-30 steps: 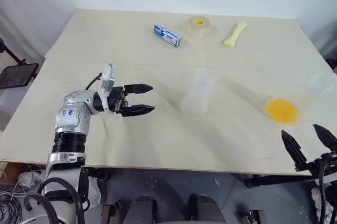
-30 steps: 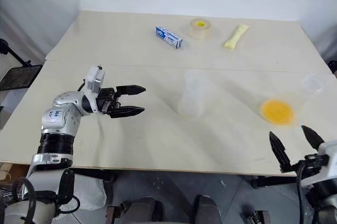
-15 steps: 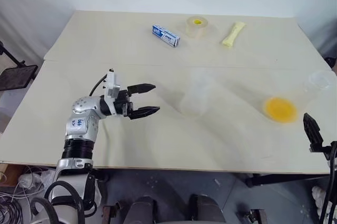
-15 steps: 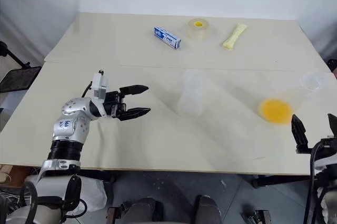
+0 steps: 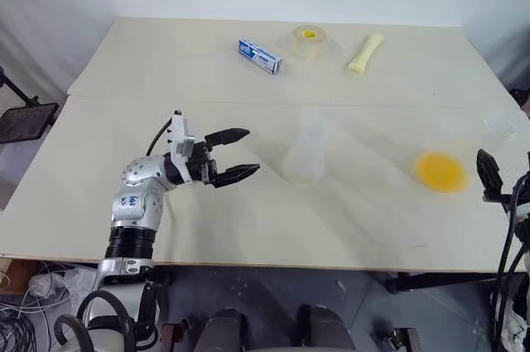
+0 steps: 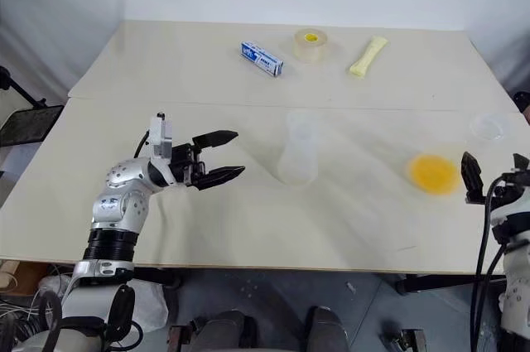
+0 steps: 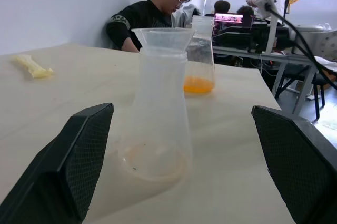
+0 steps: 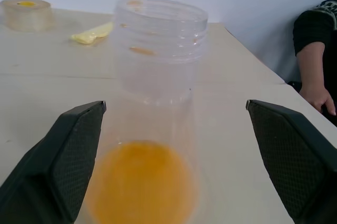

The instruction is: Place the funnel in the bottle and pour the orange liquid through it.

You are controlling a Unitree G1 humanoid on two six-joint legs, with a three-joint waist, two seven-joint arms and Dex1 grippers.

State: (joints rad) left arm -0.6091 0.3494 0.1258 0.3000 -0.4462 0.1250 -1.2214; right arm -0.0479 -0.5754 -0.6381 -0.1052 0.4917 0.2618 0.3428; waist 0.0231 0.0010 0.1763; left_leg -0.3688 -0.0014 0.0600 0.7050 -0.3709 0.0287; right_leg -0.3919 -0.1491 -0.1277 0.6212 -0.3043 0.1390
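Left wrist view shows the funnel (image 7: 163, 37) already seated in the bottle (image 7: 158, 124), so our left gripper (image 5: 236, 154) waits beside it with jaws spread, probably to steady it. Our right gripper (image 6: 494, 176), also spread and empty, faces the orange liquid (image 8: 141, 187) in its clear container (image 8: 158, 76) for pouring.

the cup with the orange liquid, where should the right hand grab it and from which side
Probably around the clear wall of the cup, above the orange liquid pooled at its bottom, keeping it upright. It stands near the table's right edge with the right hand already beside it, fingers open and level, the cup between them in the wrist view. A straight side approach from there looks simplest.
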